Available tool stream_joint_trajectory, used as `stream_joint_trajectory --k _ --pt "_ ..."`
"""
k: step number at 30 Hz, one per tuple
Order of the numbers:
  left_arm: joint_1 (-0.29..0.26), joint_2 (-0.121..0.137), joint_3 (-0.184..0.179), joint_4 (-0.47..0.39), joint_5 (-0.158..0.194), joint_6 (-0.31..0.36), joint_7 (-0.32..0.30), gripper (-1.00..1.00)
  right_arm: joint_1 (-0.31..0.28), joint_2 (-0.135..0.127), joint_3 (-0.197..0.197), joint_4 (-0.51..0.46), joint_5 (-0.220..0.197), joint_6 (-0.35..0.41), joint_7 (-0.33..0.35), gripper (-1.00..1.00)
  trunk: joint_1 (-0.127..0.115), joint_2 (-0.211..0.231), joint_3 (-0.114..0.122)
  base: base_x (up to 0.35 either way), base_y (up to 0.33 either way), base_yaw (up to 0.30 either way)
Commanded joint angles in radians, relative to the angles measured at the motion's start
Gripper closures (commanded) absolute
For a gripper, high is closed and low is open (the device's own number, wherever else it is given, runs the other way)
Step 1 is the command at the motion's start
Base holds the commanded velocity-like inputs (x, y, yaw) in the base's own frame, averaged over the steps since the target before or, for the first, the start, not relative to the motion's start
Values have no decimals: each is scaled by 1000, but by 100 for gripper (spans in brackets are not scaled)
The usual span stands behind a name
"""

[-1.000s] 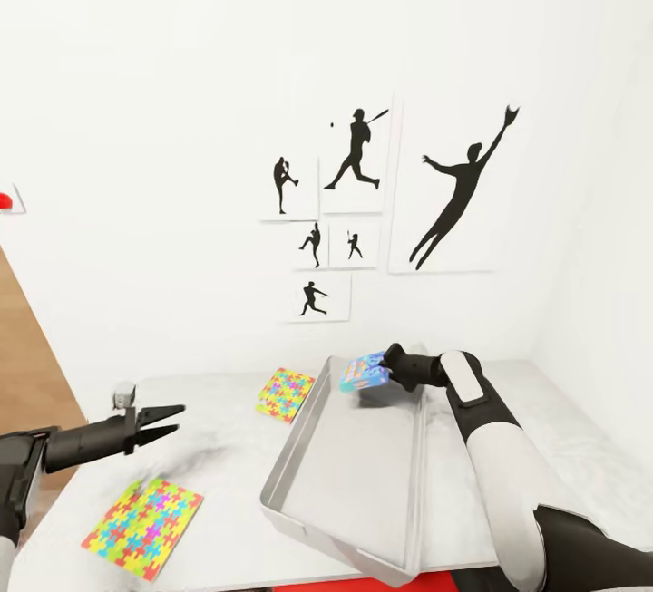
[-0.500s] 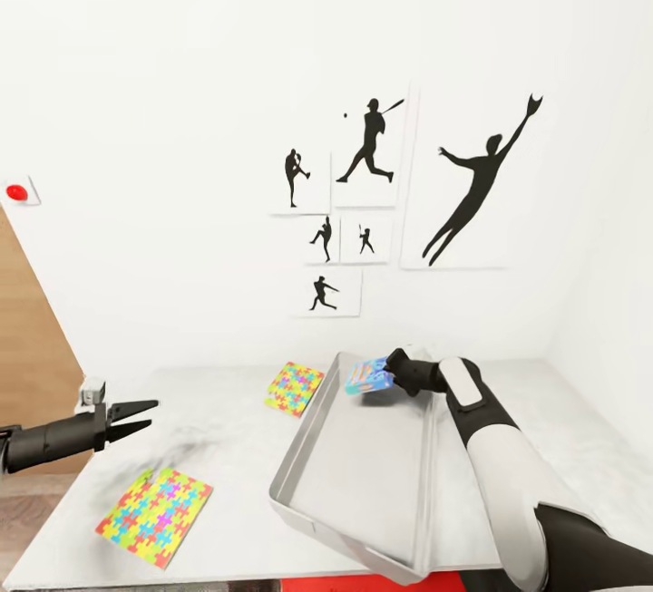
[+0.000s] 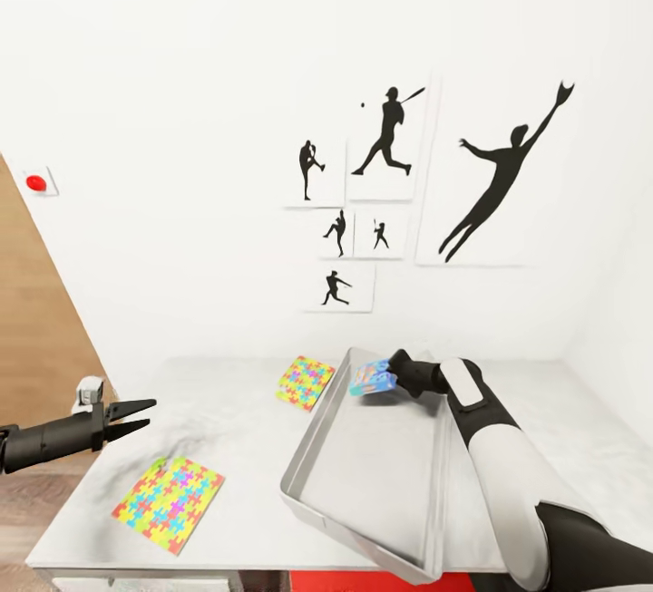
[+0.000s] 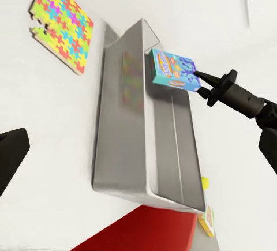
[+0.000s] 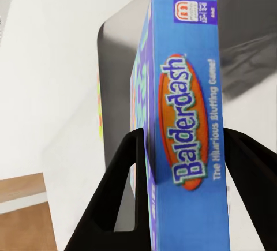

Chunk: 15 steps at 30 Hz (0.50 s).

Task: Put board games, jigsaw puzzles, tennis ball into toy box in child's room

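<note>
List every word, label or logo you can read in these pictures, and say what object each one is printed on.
"Balderdash": orange oval on the blue edge of the board game held in the right gripper.
"The Hilarious Bluffing Game!": small white line beside that title, same edge.
Brand logo and small print on the purple corner patch of that box: too blurred to read.
Jigsaw puzzles, wall pictures: no text.

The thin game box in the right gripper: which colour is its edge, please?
Blue with an orange oval, clearest in the right wrist view.
</note>
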<state>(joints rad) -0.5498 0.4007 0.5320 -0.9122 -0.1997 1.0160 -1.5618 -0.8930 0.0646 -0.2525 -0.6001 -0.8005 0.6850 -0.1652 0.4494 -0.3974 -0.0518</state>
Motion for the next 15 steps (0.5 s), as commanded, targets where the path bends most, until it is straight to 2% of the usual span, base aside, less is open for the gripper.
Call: stream_joint_trajectory --k 1,6,10,15 --pt "-1 0 2 -1 -10 10 -9 -100 -2 1 -5 -2 -10 4 -10 100 1 -3 -4 0 0 109" --pt "-2 -2 0 -1 -10 10 -9 -100 -4 -4 -4 -6 -9 -2 -11 100 1 -3 -12 0 0 109" --pt "-2 -2 0 -1 -10 10 -9 -100 -3 -33 -5 -11 -11 -19 -10 100 1 -3 -18 0 0 106" --pt "-2 -2 0 -1 -10 10 -9 -100 -3 -45 -8 -12 -11 -24 -10 100 1 -3 -21 0 0 29"
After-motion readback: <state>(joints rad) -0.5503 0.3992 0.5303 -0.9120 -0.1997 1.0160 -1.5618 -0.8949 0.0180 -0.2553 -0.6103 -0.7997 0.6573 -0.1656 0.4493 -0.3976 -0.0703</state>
